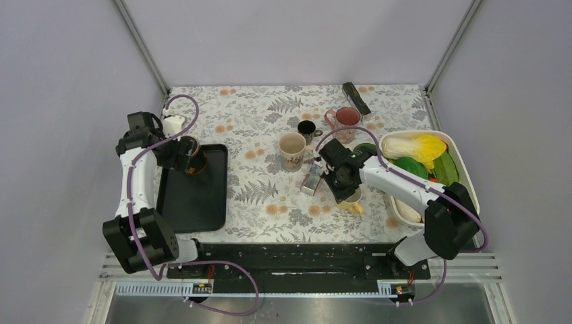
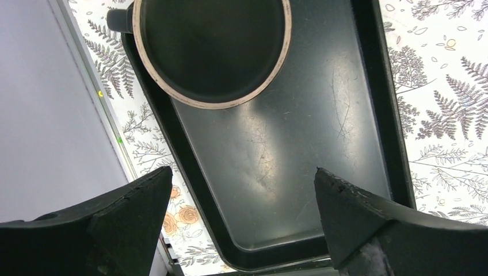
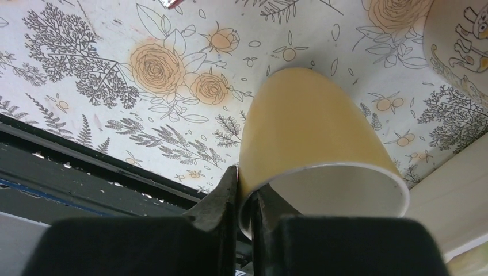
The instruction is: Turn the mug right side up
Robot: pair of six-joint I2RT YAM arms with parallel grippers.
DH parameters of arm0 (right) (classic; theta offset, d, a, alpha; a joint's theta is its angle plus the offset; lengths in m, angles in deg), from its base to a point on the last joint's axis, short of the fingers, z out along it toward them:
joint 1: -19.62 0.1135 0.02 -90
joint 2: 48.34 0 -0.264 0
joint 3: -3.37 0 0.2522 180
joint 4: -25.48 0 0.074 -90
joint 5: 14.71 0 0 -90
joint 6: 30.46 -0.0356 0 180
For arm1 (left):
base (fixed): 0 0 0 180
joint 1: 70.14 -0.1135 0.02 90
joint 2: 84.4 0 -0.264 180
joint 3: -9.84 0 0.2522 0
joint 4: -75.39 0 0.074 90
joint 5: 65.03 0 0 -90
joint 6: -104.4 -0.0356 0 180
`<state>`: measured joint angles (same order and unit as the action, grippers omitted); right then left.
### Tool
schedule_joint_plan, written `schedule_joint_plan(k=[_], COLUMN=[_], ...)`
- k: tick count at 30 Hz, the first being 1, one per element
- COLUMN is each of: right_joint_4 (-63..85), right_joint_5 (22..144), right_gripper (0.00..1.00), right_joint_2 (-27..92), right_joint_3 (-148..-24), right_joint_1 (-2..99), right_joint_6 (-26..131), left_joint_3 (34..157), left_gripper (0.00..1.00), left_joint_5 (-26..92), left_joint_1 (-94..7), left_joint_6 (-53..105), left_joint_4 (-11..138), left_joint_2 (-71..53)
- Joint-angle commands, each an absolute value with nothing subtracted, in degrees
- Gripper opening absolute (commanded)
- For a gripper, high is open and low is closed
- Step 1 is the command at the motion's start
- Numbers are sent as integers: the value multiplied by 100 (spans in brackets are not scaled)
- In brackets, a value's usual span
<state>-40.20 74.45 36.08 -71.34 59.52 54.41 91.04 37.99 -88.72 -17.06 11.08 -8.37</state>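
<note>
A yellow mug (image 3: 305, 126) with a white inside is tipped over the flowered table, its base toward the table and its mouth toward the wrist camera. My right gripper (image 3: 244, 178) is shut on its rim, one finger outside and one inside the wall. From above, the mug (image 1: 353, 202) shows just below the right gripper (image 1: 340, 185), at the table's right centre. My left gripper (image 2: 243, 172) stands open over a black tray (image 2: 299, 144), holding nothing. A dark mug (image 2: 213, 46) stands on the tray's far end, mouth down, beyond the fingertips.
A cream mug with drawings (image 1: 293, 150), a small black mug (image 1: 307, 128) and a pink mug (image 1: 346, 118) stand mid-table. A white tub (image 1: 465, 169) of vegetables sits at the right. A small packet (image 1: 311, 179) lies beside the right gripper. A black bar (image 1: 355, 98) lies at the back.
</note>
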Motion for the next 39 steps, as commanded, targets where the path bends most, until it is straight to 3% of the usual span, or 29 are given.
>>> schedule_joint_plan(k=[1, 9, 16, 20, 25, 30, 33, 39], right_joint_4=[-3521, -3498, -3252, -3126, -3043, -3035, -2979, -2968], right_joint_5=[7411, 7263, 7305, 7299, 7316, 7364, 7411, 7505], right_gripper=[19, 58, 86, 99, 100, 99, 99, 99], right_joint_2=[3984, 3794, 3013, 2801, 2838, 2840, 2827, 2901], right_joint_3=[-7347, -7347, -6942, -6816, -6746, -6717, -6708, -6693], right_joint_1=[5858, 5858, 5861, 5863, 5865, 5859, 5860, 5864], right_joint_6=[5543, 5599, 5744, 5748, 5774, 5809, 5818, 5827], left_joint_3=[8912, 8199, 8994, 9829, 11158, 12178, 13043, 13478], left_gripper=[94, 81, 89, 99, 99, 93, 92, 89], left_joint_5=[3746, 4414, 5640, 5314, 4124, 4420, 4015, 3347], left_joint_1=[-9134, -9399, -9440, -9249, -8692, -9050, -9278, -9216], left_joint_6=[-1766, -1821, -1612, -747, -417, -772, -701, -601], left_joint_4=[1378, 2502, 1751, 1685, 1470, 1253, 940, 1076], left_joint_2=[-780, -749, -724, -354, 725, 1375, 2003, 3104])
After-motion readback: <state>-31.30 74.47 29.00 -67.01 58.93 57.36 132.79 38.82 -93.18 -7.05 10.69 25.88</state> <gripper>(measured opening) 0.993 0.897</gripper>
